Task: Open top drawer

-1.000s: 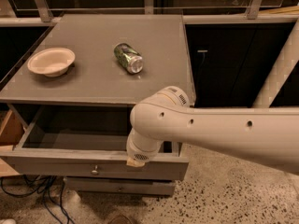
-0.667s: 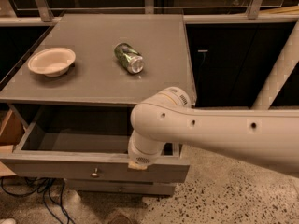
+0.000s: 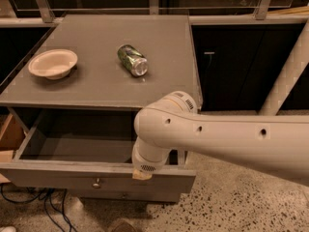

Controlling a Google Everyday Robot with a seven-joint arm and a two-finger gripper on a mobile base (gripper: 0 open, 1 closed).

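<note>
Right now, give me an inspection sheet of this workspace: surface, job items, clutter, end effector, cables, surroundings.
Surface: grey cabinet top, holding two items.
Job's things: top drawer pulled well out; knob on its front.
Clutter: bowl upright at left; can on its side near the middle.
End effector: at the drawer front's upper edge, right of the knob, mostly hidden by the arm.
Cables: dark, on the floor, lower left.
Surroundings: speckled floor; white post at right.
</note>
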